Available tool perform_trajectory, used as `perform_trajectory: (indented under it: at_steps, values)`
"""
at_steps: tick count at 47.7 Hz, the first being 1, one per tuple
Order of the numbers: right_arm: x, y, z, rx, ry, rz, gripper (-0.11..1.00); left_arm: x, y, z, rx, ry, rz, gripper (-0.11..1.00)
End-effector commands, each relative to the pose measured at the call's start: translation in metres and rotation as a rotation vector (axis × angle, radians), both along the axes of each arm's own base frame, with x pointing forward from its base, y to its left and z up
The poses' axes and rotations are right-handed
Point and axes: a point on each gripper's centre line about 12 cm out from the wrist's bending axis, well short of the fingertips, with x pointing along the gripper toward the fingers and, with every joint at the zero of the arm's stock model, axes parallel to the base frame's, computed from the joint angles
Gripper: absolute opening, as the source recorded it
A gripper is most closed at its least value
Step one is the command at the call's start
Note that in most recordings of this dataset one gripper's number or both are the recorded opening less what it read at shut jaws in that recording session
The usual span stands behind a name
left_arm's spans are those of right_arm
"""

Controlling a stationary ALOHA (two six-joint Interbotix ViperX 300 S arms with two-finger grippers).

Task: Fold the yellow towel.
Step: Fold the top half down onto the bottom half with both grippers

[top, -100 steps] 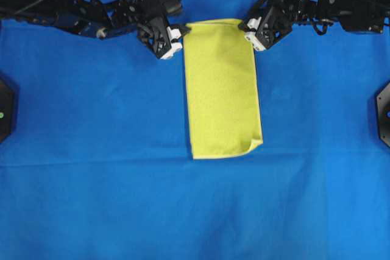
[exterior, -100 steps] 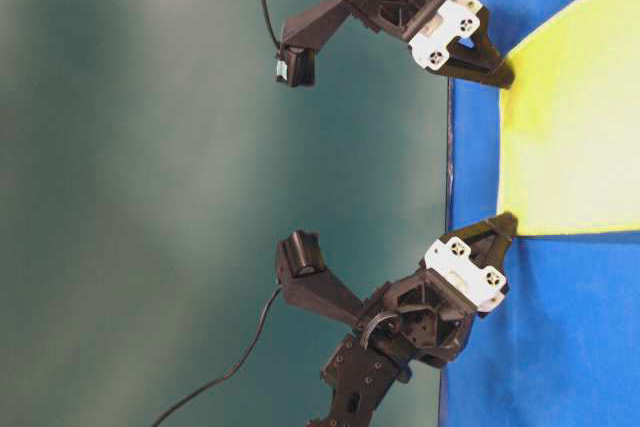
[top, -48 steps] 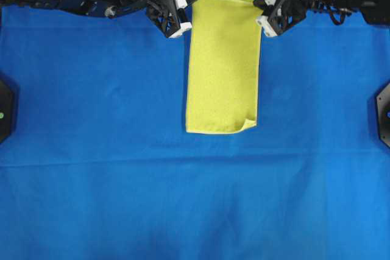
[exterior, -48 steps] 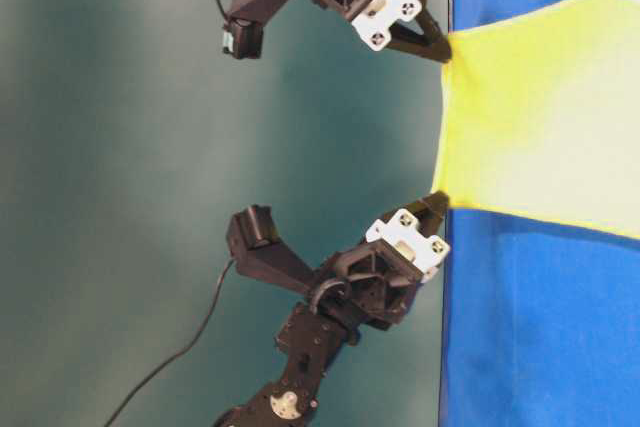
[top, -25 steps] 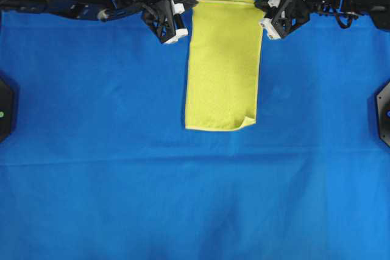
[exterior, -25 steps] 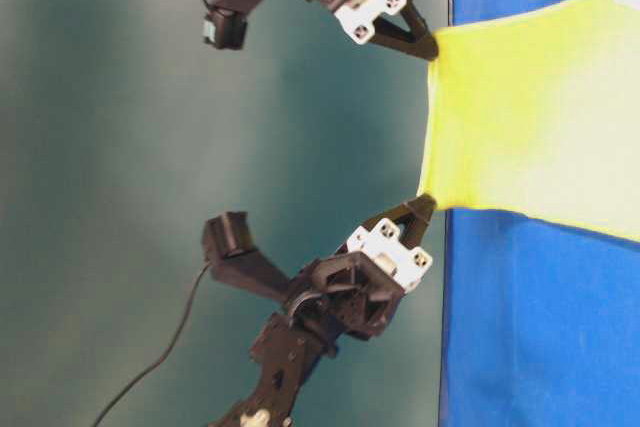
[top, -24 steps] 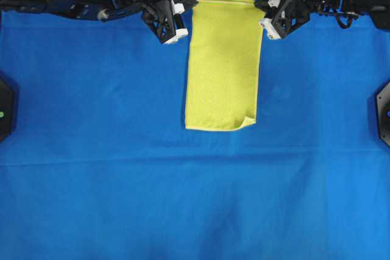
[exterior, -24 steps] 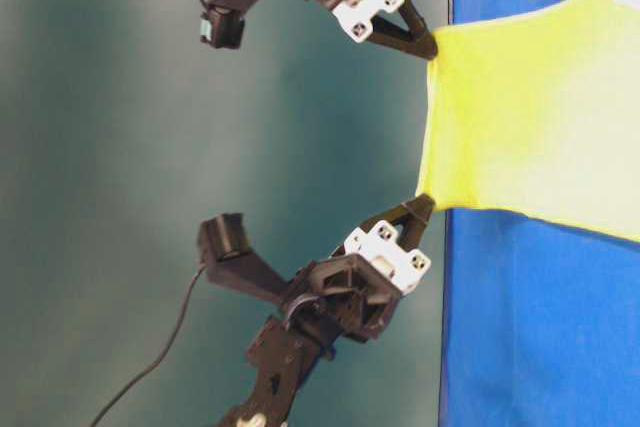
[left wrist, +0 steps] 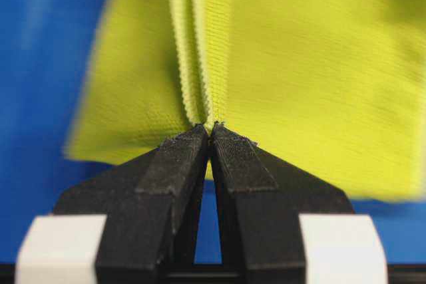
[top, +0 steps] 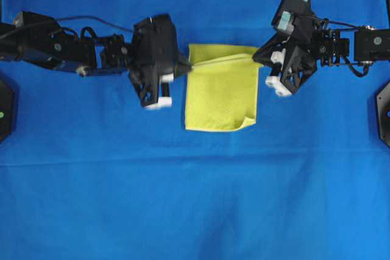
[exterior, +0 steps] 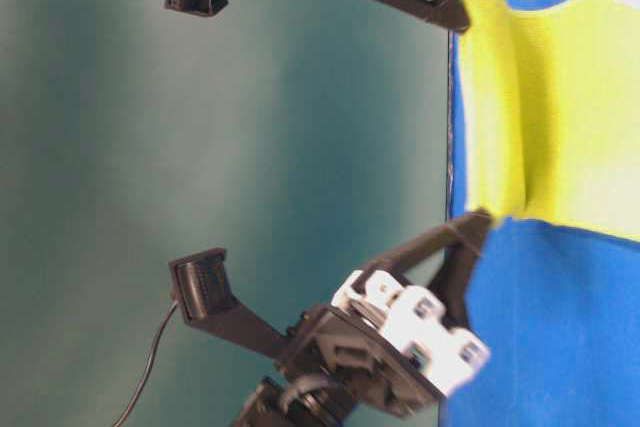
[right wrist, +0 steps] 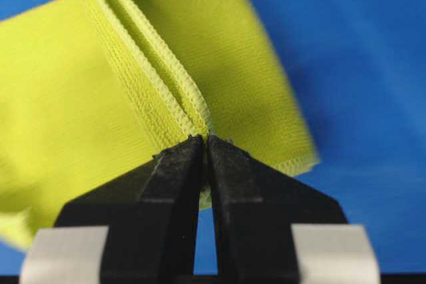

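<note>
The yellow towel (top: pixel 220 97) lies on the blue cloth, its far part lifted and doubled over toward the near edge, which rests flat with one corner turned up. My left gripper (top: pixel 187 67) is shut on the towel's lifted left corner; its fingertips pinch the hem in the left wrist view (left wrist: pixel 212 128). My right gripper (top: pixel 256 57) is shut on the lifted right corner, which shows pinched in the right wrist view (right wrist: pixel 206 139). In the table-level view the towel (exterior: pixel 560 117) hangs bowed between both grippers.
The large blue cloth (top: pixel 195 199) covers the whole table. Black mounts stand at the left edge (top: pixel 5 108) and the right edge (top: pixel 384 111). Both arms stretch in from the far left and far right.
Both grippers have carried the towel's far edge toward the near edge, folding it over itself. The visible towel is now about two-thirds as long.
</note>
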Motion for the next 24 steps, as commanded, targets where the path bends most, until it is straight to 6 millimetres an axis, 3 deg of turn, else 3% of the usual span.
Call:
perform_trajectory:
  at_steps: [1,13,24]
  values:
    - [0.006,0.016,0.004,0.008,-0.014,0.041,0.05,0.002,-0.023,0.01,-0.004,-0.01,-0.054,0.03]
    - [0.015,0.044,-0.015,0.068,0.034,0.08,0.05,0.004,-0.062,-0.006,-0.033,0.04,-0.136,0.03]
    - [0.024,0.055,-0.032,0.089,0.079,0.102,0.05,0.006,-0.067,-0.022,-0.035,0.07,-0.147,0.03]
